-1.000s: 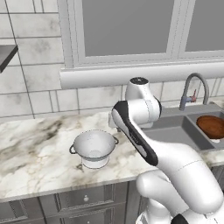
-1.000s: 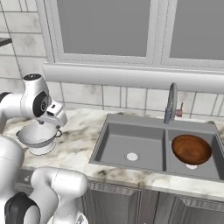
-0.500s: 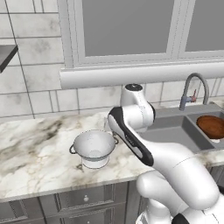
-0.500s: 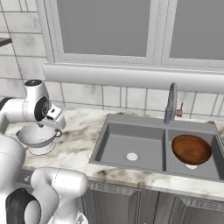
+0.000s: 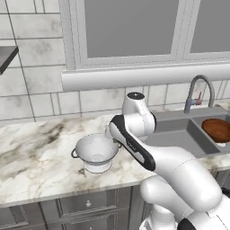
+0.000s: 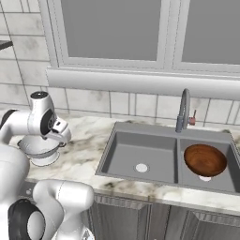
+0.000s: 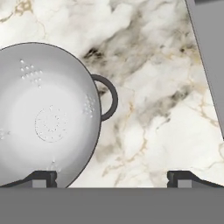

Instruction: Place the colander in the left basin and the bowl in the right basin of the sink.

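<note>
Marble-patterned white and grey counter point(image 5: 36, 152) runs under a tiled wall and a grey-framed window, with grey cabinet fronts below. Count: one white-silvery metal colander point(image 5: 96, 152), one reddish-brown shallow bowl point(image 6: 204, 159), one dark grey double sink point(image 6: 123, 127) with two wells, one grey arched faucet point(image 6: 183, 109). Colander stands upright on its ring foot on the counter, left of the sink and near the counter's front edge, not in either well; two dark loop handles, perforation clusters visible inside from the hand view point(image 7: 43, 118). Bowl sits in the right basin point(image 6: 231, 152), mostly covering the pale drain there. Left basin point(image 6: 119, 157) holds nothing but its pale round drain. Faucet stands at the sink's back edge, over the ridge between the wells. Two-finger gripper point(image 7: 111, 177) hangs above the counter with jaws spread wide and nothing between them; one fingertip sits over the colander's rim, the other over bare marble toward the sink, with the near loop handle between them further along the view. In the base views the white arm's elbow and wrist sit just beside the colander on its sink side, partly blocking it in the right base view point(image 6: 40, 147).
</note>
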Controlling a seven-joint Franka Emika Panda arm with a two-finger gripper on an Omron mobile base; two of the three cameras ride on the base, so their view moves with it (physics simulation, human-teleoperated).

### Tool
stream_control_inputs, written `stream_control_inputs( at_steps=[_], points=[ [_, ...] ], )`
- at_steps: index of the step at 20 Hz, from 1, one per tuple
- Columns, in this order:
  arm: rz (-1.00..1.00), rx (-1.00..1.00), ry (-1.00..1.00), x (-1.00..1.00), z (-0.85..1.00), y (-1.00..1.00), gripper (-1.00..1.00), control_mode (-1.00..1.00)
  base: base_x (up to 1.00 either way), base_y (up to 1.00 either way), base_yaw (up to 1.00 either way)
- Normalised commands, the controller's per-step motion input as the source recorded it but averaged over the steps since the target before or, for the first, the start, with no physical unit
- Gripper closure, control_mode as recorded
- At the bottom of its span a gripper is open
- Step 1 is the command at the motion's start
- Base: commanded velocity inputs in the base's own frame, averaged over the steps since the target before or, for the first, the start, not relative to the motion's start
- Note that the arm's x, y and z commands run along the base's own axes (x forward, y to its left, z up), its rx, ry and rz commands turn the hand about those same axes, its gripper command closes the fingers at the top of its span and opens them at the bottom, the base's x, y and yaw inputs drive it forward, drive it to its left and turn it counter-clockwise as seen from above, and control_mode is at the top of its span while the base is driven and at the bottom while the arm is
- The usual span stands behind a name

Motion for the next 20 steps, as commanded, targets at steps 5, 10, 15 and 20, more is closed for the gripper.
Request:
stream_control_inputs(
  at_steps=[5,10,15,20],
  points=[
    [0.0,0.02,0.0,0.03,-0.22,0.08,-1.0,-1.0,0.0,0.0,0.0],
    [0.0,0.02,0.0,0.03,-0.19,0.04,-1.0,-1.0,0.0,0.0,0.0],
    [0.0,0.01,0.0,0.06,-0.18,0.04,-1.0,-1.0,0.0,0.0,0.0],
    [0.0,0.0,0.0,0.06,-0.04,0.02,-1.0,-1.0,0.0,0.0,0.0]
  ],
)
